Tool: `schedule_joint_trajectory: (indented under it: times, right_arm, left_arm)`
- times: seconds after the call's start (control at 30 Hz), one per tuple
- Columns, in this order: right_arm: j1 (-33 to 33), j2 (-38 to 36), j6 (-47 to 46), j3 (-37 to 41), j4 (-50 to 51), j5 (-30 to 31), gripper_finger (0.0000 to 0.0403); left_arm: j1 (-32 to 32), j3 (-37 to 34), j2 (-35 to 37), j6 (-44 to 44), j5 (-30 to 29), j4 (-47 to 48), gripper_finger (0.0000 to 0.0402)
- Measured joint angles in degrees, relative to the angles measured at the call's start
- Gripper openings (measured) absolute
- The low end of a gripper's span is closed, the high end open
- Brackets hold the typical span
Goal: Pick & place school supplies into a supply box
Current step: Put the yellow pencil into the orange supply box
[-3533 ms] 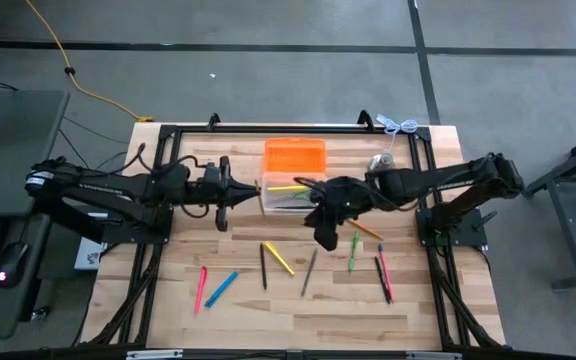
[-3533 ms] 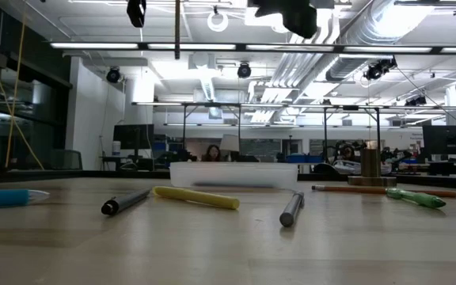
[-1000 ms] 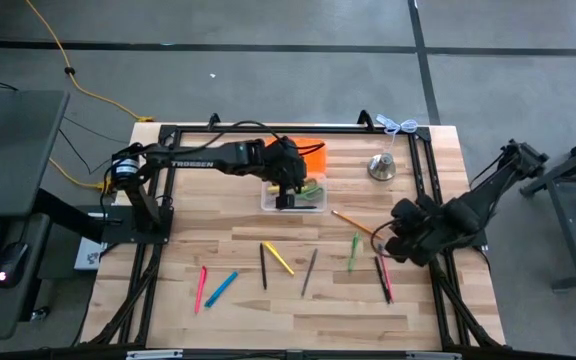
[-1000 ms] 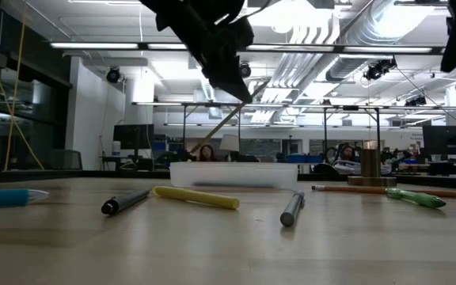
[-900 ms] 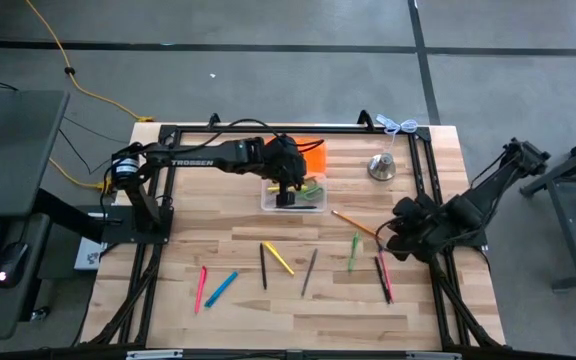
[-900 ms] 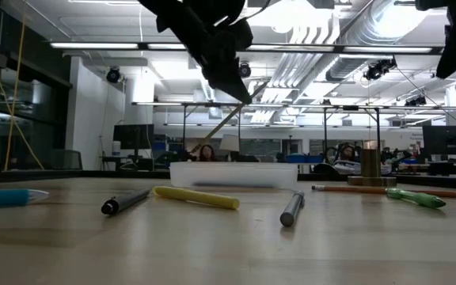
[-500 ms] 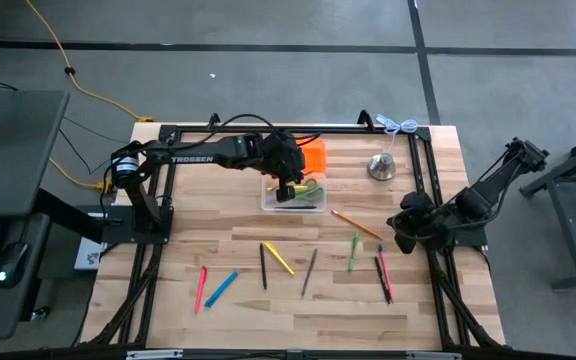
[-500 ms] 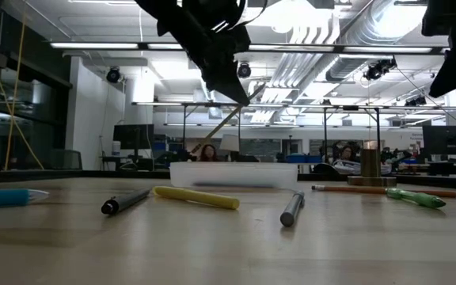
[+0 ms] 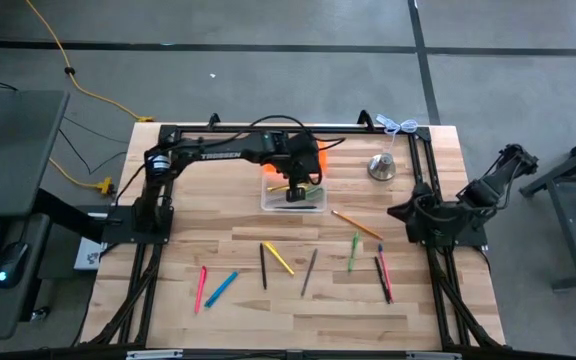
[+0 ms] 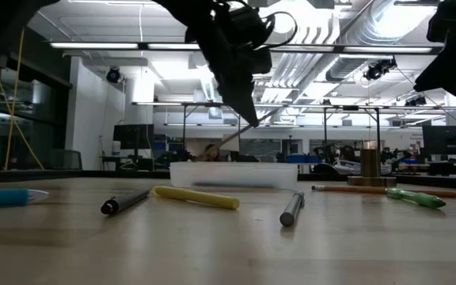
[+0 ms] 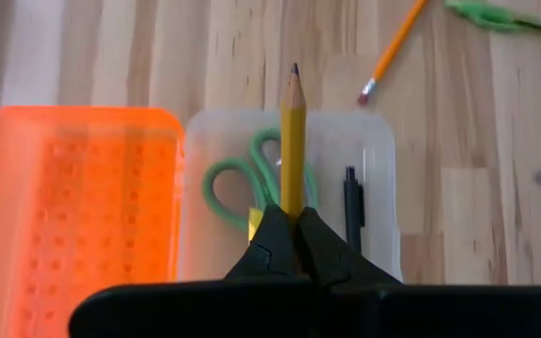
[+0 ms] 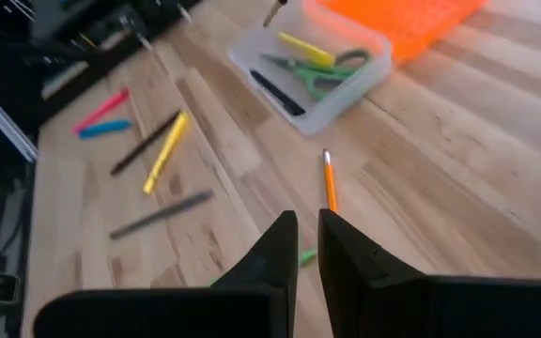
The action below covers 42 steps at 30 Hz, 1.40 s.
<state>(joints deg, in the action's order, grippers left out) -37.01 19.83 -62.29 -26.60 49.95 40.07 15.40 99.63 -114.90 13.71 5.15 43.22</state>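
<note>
Light wood planks make up the worktop (image 9: 238, 300), framed in black. A yellow pencil (image 11: 292, 141) with a dark tip is seen over a clear box (image 11: 378, 188) holding green-handled scissors (image 11: 228, 178) and a black pen (image 11: 350, 202). Next to it, a bright orange lid (image 11: 73, 202) dotted with a grid pattern. Pink (image 9: 200, 287), blue (image 9: 221, 288) and yellow (image 9: 279, 258) markers are scattered around, plus an orange pencil (image 9: 355, 224).

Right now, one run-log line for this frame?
left end effector: shut on yellow pencil, above clear supply box | box: green scissors, black pen | right end effector: shut, empty, table's right edge
</note>
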Motion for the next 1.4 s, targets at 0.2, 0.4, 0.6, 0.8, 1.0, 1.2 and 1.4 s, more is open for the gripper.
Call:
schedule_joint_trajectory:
  times: [0.2, 0.4, 0.6, 0.8, 1.0, 1.2, 1.4]
  right_arm:
    - [0.00, -6.33, 2.98, 2.82, -1.32, 2.49, 0.0023]
    - [0.00, -12.04, 6.16, 4.31, -1.35, 5.40, 0.0023]
    - [0.00, -15.72, 7.31, 5.19, -2.40, 7.34, 0.0023]
    - [0.00, -16.15, 9.45, 5.19, -4.23, 8.08, 0.0023]
    - [0.00, -16.15, 9.78, 5.19, -4.41, 5.36, 0.0023]
    - [0.00, -16.15, 9.86, 5.19, -4.50, 2.83, 0.0023]
    - [0.00, -16.12, 10.08, 5.21, -4.83, -0.41, 0.0023]
  left_arm:
    - [0.00, 2.98, -1.65, 1.05, -0.17, 4.06, 0.0010]
    - [-0.01, 2.96, -1.64, 1.05, -1.06, 5.36, 0.0010]
    - [-0.02, 2.90, -2.76, 0.90, -1.06, 6.33, 0.0010]
    - [-0.02, 2.94, -3.51, 0.93, -1.08, 6.17, 0.0010]
    - [-0.02, 3.21, -5.61, 1.03, 0.75, 6.19, 0.0010]
    - [-0.02, 3.88, -6.66, 1.03, 1.31, 7.56, 0.0010]
    - [-0.02, 3.88, -6.66, 1.20, 1.40, 7.57, 0.0010]
